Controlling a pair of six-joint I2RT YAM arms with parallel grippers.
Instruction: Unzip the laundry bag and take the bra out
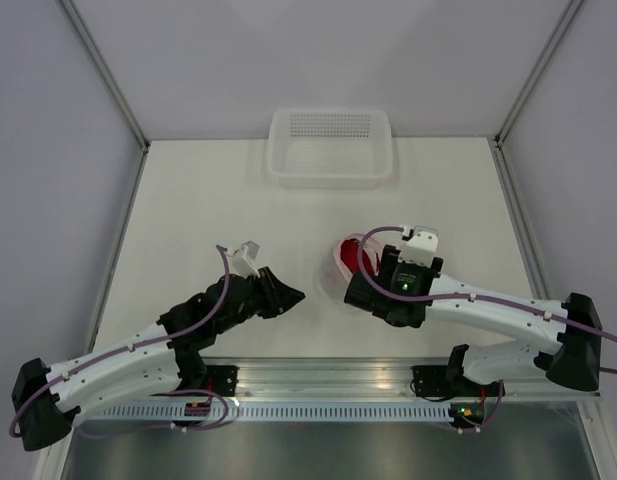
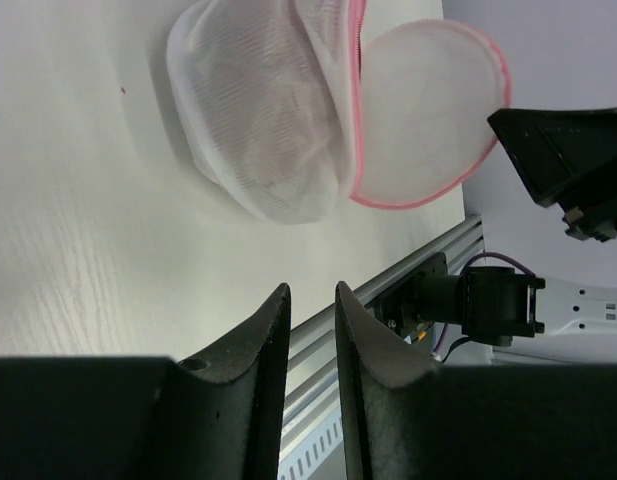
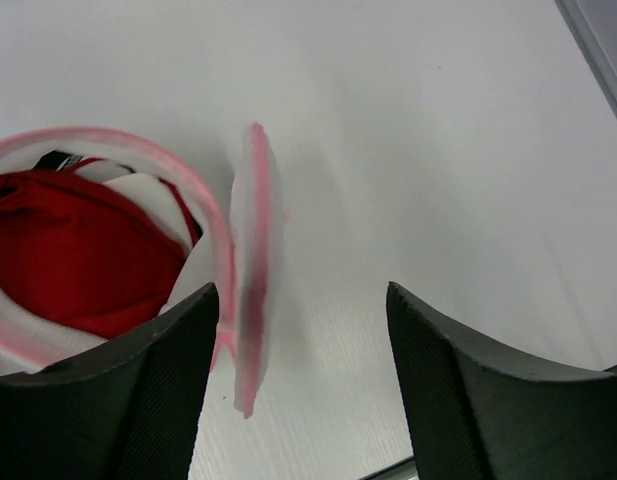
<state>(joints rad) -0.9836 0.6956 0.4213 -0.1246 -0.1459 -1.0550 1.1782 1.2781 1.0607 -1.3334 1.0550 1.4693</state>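
The laundry bag is a white mesh dome with pink trim, lying at mid-table. It is unzipped: its round lid flap hangs open beside the body. The red bra lies inside the open mouth and also shows in the top view. My right gripper is open wide just above the bag's right side, with the upright lid flap between its fingers, untouched. My left gripper is open only a narrow gap, empty, a short way left of the bag.
A clear plastic basket stands at the back edge of the table. The metal rail with the arm bases runs along the near edge. White walls close in the left and right sides.
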